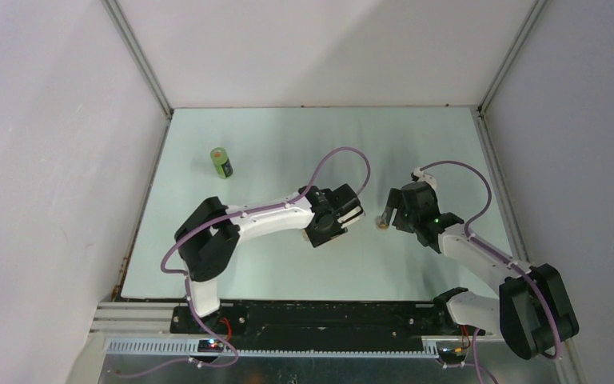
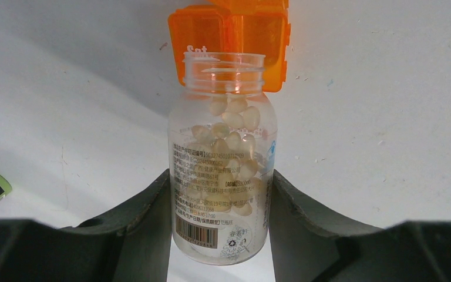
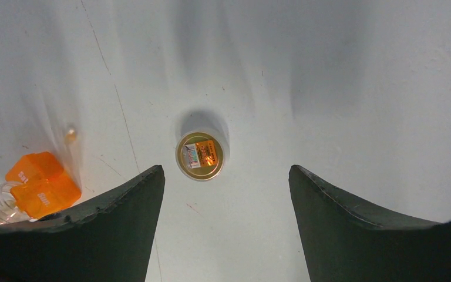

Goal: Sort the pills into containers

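Observation:
My left gripper (image 2: 220, 177) is shut on a clear vial (image 2: 222, 176) with its lid off, holding it by the lower body. Pale pills (image 2: 232, 126) fill the vial. Its open mouth lies right at an orange box (image 2: 235, 35) with two recesses. My right gripper (image 3: 226, 170) is open with nothing between its fingers, just above the table. The vial's round gold-orange lid (image 3: 199, 155) lies flat on the table just beyond the fingertips. One loose pill (image 3: 70, 135) lies near the orange box (image 3: 41, 185). A green bottle with a dark label (image 1: 221, 162) stands at the far left.
In the top view the two grippers (image 1: 344, 210) (image 1: 393, 210) face each other mid-table, a short gap apart, with the lid (image 1: 383, 223) between them. White walls close in the pale table (image 1: 288, 136) on three sides.

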`<state>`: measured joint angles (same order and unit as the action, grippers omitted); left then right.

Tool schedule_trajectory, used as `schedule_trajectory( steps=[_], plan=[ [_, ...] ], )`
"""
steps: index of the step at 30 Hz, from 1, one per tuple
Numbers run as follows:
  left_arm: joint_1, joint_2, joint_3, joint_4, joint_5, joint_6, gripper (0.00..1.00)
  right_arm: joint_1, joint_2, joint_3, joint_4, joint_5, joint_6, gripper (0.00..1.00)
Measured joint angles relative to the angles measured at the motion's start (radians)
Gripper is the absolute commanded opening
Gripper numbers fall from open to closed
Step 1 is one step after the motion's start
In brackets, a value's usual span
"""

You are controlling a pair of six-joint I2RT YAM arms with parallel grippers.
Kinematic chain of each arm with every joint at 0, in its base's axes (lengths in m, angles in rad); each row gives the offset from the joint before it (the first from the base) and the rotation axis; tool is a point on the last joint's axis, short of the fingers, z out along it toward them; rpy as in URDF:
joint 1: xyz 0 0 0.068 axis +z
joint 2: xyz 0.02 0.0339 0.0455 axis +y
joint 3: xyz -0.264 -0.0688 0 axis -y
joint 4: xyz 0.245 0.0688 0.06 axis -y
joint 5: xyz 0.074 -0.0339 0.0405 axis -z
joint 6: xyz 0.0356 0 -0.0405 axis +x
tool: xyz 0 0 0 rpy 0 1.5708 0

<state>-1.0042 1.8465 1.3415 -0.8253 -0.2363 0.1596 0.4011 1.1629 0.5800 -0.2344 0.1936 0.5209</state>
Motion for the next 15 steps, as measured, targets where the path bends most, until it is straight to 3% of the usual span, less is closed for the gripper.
schedule_trajectory(
  steps=[15],
  plan=[
    [0.000,-0.006,0.000,-0.016,0.003,0.000,0.00,-0.001,0.009,0.000,0.000,-0.011,0.003,0.81]
  ],
)
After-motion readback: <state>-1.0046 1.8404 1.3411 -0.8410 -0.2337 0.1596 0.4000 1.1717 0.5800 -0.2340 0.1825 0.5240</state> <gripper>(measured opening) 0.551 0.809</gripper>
